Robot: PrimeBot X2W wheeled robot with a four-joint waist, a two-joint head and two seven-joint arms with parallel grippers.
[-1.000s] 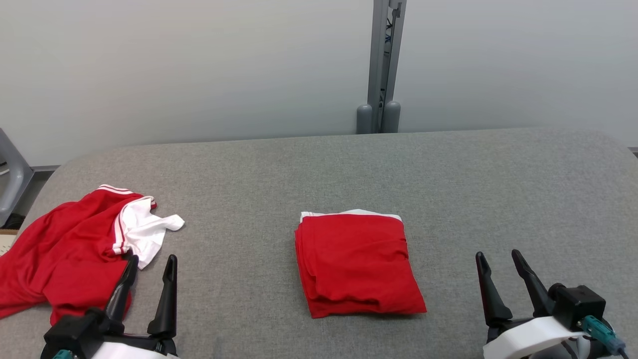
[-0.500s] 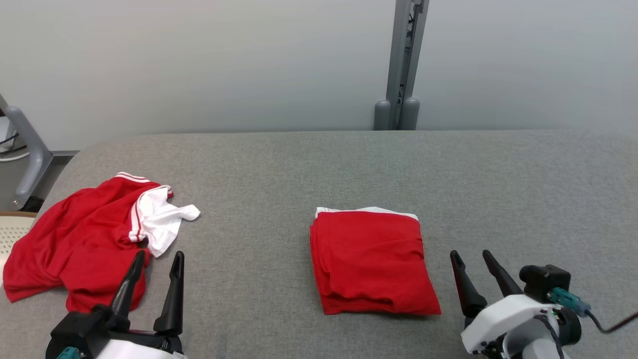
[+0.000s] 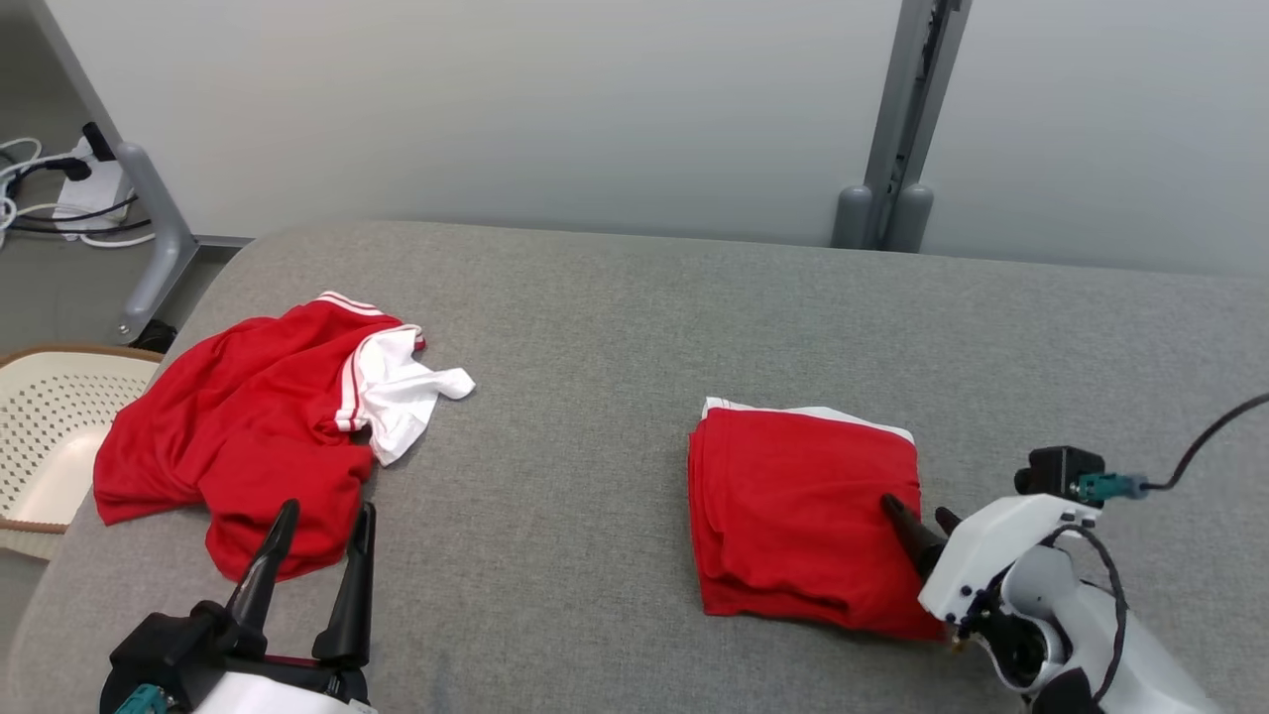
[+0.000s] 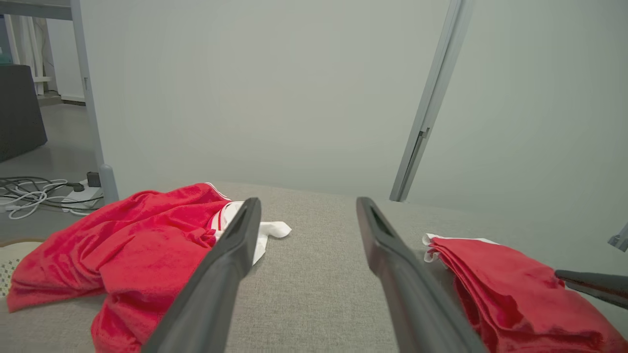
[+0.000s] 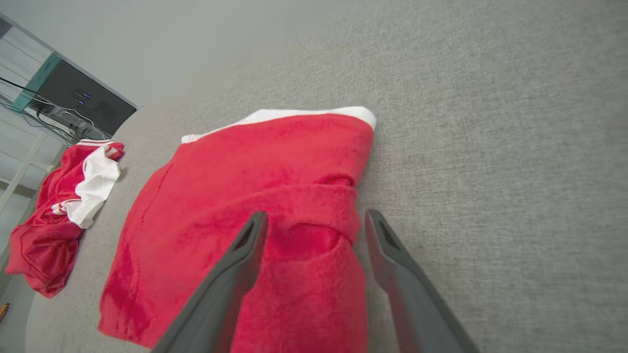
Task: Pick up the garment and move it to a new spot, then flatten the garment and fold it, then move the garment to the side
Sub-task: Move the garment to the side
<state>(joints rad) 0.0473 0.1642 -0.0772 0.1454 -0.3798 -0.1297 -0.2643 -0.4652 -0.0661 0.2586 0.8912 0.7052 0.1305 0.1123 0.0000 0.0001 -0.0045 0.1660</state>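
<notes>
We see the folded garment (image 3: 803, 516), a red rectangle with a white strip along its far edge, lying flat on the grey table (image 3: 595, 317), right of centre in the head view. At its right edge stands the right gripper (image 3: 914, 508) with its fingers spread apart and nothing clamped between them. In the right wrist view the gripper (image 5: 316, 218) straddles that edge, one finger over the red cloth and the other over bare grey fabric just beside it. We cannot tell whether the tips press on the cloth. Well apart to the left lies a crumpled garment (image 3: 248, 436), red with white sleeve and striped trim, near the table's left end. The left gripper (image 3: 328, 510) hovers just before its near edge, fingers also wide and empty; the left wrist view has them (image 4: 308, 203) framing bare table between the two garments. Beyond the table's left corner we see a cream perforated basket (image 3: 50, 416) and some cables (image 3: 40, 188) on the floor, and behind the table a grey post (image 3: 907, 99) against the pale wall.
</notes>
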